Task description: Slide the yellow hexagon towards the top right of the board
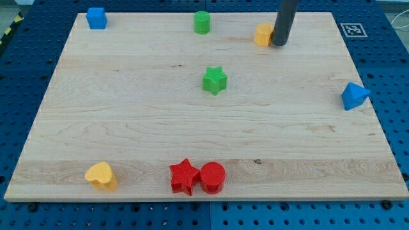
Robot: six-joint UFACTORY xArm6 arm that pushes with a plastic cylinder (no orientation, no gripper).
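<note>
Yellow hexagon just left of my tip

Open board right of yellow hexagon

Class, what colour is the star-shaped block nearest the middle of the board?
Green: the green star, seen clearly in the camera view.

Camera view, single: set high beyond the view's bottom edge of the tabletop, looking obliquely down, far enough off to hold nearly the whole board; no second view.
</note>
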